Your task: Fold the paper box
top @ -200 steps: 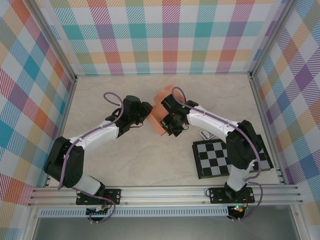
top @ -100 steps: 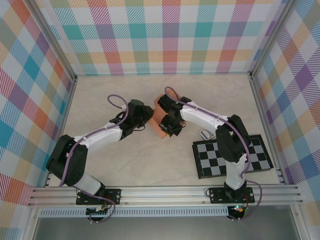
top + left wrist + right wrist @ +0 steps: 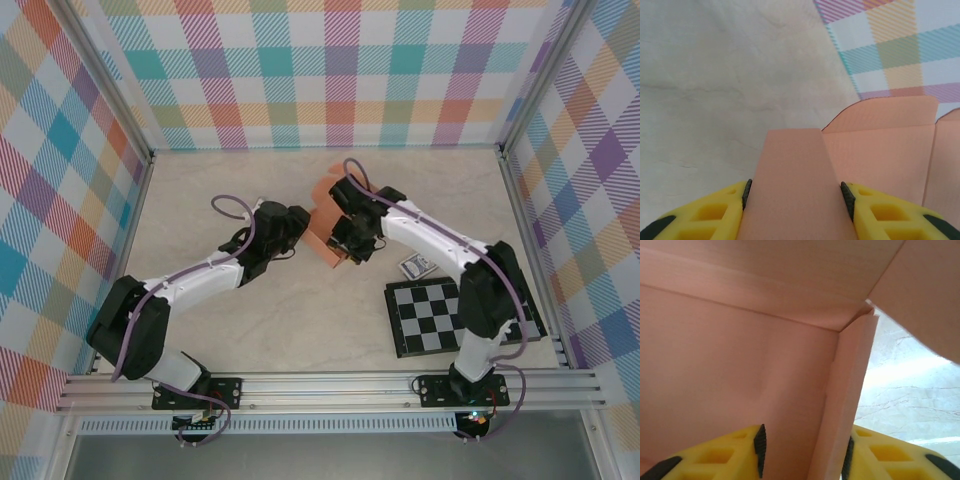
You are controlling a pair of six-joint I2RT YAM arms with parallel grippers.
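The paper box [image 3: 322,192] is salmon-orange card, partly folded, standing mid-table between my two grippers. My left gripper [image 3: 294,228] reaches it from the left. In the left wrist view a narrow salmon panel of the paper box [image 3: 790,170] runs between the fingers, and my left gripper [image 3: 796,195] is shut on it with a pad against each edge. My right gripper [image 3: 346,240] comes in from the right. Its wrist view looks into the paper box [image 3: 730,365], where a folded flap [image 3: 850,390] stands at the corner. The right gripper [image 3: 803,452] stands open with card between its jaws.
A black-and-white checkered board [image 3: 460,315] lies at the front right, with a small patterned card [image 3: 413,267] just behind it. Plaid walls [image 3: 340,70] close in the table on three sides. A metal rail [image 3: 330,385] runs along the near edge.
My right gripper was shut and has opened its jaws. The box has shifted a little toward the back right. The left gripper keeps its hold.
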